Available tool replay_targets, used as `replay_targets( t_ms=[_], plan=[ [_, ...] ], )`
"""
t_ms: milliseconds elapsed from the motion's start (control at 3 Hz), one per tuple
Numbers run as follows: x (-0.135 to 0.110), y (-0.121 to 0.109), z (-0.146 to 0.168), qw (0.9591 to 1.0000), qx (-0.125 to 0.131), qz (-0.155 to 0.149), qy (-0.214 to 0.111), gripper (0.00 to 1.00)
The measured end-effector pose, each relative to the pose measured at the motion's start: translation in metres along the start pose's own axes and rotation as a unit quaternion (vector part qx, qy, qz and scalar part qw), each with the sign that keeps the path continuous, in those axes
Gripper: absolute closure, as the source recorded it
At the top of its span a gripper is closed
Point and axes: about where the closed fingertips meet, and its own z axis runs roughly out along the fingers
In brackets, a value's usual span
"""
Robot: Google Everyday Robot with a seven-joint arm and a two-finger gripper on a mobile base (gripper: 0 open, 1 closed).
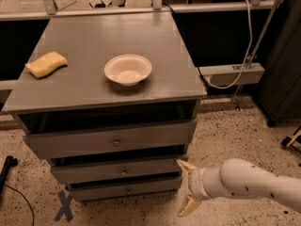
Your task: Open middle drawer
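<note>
You have the grey-painted wooden cabinet (94,41) filling the left and centre of the camera view, with three grey drawers stacked in its front. The middle drawer (94,171), a long flat grey front with one small round brass knob (123,172) at its centre, sits at about 7 o'clock from the view's centre, between the taller-fronted top drawer (70,145) and the slimmest bottom drawer (99,192). A dark gap shows above its front. Your gripper (186,186), on the white arm (254,180) entering from 4 o'clock, sits at 3 to 4 o'clock from that knob, just beside the right end of the drawer front; you cannot tell whether it touches. Its two cream fingers (186,165) are spread wide, one above the other, and grip nothing. On the cabinet top, a round white bowl (128,69) stands near the centre and a yellow sponge (46,64) lies at 9 o'clock from it, well apart. A blue cross of tape (64,205) marks the speckled floor at 7 o'clock.
</note>
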Motion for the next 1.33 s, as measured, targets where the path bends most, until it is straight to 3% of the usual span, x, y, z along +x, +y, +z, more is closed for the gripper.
replay_targets(
  t_ms=[1333],
  plan=[
    [0.013,-0.035,0.079,0.9993,-0.008,0.016,0.032,0.0]
  ],
)
